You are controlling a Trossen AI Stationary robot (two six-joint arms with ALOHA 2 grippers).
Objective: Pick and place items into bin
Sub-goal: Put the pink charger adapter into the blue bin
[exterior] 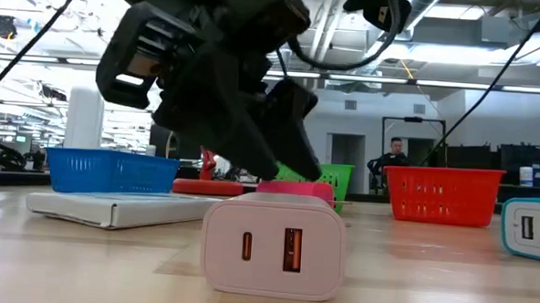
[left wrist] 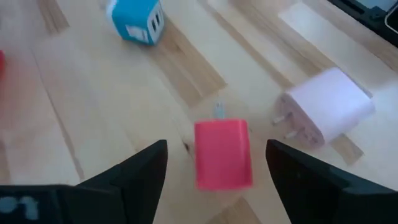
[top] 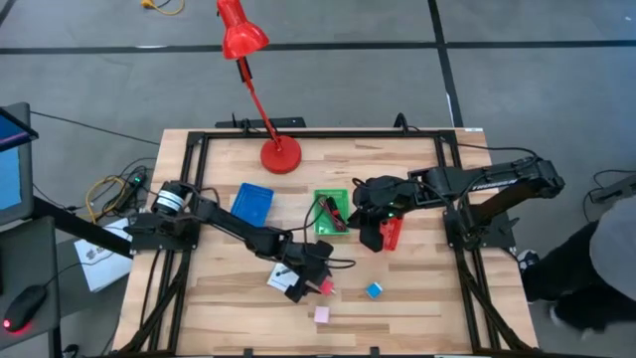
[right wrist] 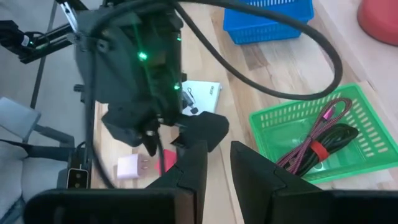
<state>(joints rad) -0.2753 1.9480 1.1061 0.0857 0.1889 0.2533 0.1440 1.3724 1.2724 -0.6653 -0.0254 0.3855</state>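
My left gripper (left wrist: 216, 149) is open and low over the table. Its fingers stand on either side of a hot-pink charger cube (left wrist: 224, 154) without touching it; the cube lies on its side on the wood (top: 326, 287). A pale pink cube (left wrist: 326, 112) and a blue cube (left wrist: 135, 22) lie farther off. In the low view the pale pink cube (exterior: 273, 243) stands in front of this gripper. A flat white box (top: 281, 278) lies beside it. My right gripper (right wrist: 217, 152), narrowly open and empty, hovers between the green bin (top: 331, 212) and the red bin (top: 393, 232). A pink cable (right wrist: 323, 134) lies in the green bin.
A blue bin (top: 252, 203) sits left of the green one. A red desk lamp's base (top: 280, 155) stands at the table's far side, its stem leaning over the far edge. A black frame runs around the table. A person sits in the room beyond (exterior: 393, 161).
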